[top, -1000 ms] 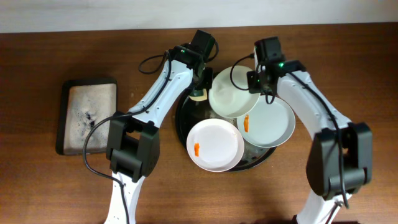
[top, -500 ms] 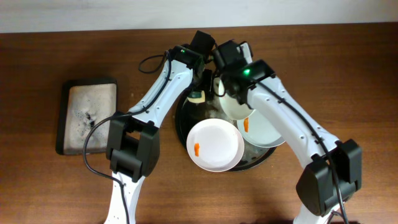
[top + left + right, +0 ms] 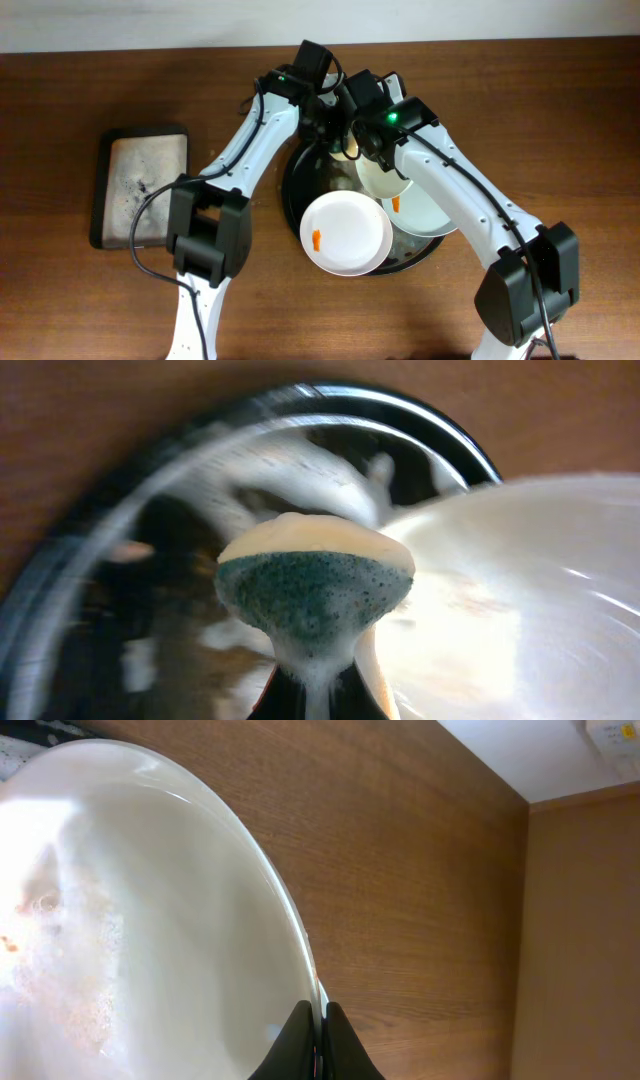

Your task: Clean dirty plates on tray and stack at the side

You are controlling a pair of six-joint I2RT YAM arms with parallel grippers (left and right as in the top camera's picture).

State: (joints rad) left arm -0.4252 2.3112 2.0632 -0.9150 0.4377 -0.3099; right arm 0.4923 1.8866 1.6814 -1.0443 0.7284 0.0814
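Three white plates are over the round black tray (image 3: 291, 190). The front plate (image 3: 346, 232) lies flat with an orange smear. The right plate (image 3: 438, 208) also has an orange smear at its left edge. My right gripper (image 3: 368, 122) is shut on the rim of the third plate (image 3: 382, 178) and holds it tilted over the back of the tray. The right wrist view shows the fingers (image 3: 318, 1020) pinching that soapy plate (image 3: 130, 920). My left gripper (image 3: 328, 128) is shut on a soapy green and yellow sponge (image 3: 315, 585), which is against the held plate (image 3: 500, 600).
A small rectangular dark tray with a grey lining (image 3: 140, 185) sits on the wooden table at the left. The two arms meet closely above the back of the black tray, whose rim (image 3: 60, 600) shows in the left wrist view.
My right arm lifted the plate and tilted it over the back of the tray. My left gripper moved the sponge right, up against that plate.
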